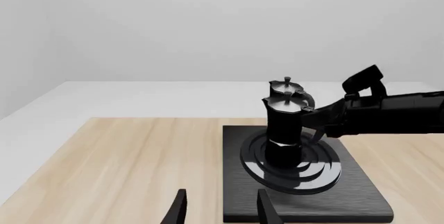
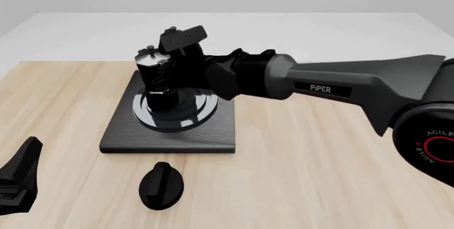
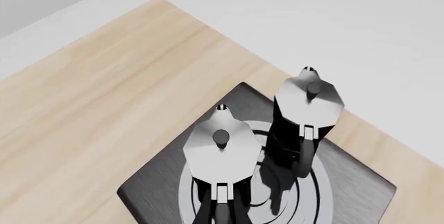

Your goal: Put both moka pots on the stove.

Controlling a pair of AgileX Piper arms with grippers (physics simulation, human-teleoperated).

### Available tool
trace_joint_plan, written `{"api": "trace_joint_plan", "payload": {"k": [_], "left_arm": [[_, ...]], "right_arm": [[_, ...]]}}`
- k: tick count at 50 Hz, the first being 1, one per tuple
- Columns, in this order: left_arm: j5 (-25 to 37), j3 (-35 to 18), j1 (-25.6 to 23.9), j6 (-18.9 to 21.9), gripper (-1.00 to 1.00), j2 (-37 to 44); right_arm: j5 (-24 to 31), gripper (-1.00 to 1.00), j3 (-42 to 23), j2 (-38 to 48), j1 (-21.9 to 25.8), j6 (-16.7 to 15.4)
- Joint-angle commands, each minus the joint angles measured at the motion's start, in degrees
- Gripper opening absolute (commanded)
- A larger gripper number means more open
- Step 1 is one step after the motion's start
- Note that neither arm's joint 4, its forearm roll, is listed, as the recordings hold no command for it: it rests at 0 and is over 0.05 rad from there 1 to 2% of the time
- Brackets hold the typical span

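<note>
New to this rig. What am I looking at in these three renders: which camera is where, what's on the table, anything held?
Two simulated Piper robot arms work at a wooden table. The front view looks down from behind the arms. The other two views come from cameras just behind each arm's fingers. On the table lie a black stove and an oval knob in front of it. Two moka pots are over the stove's ring burner. The right gripper is beside the pots' handles; whether it grips one is hidden. The left gripper is open and empty.
</note>
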Motion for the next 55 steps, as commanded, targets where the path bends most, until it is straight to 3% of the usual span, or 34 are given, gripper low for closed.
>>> {"api": "trace_joint_plan", "payload": {"k": [1, 55], "left_arm": [[0.0, 0.0, 0.0, 0.0, 1.0, 0.0], [0.0, 0.0, 0.0, 0.0, 1.0, 0.0]], "right_arm": [[-0.9, -1.0, -1.2, -1.0, 0.1, 0.9], [-3.6, -1.0, 2.2, -0.8, 0.3, 2.1]]}}
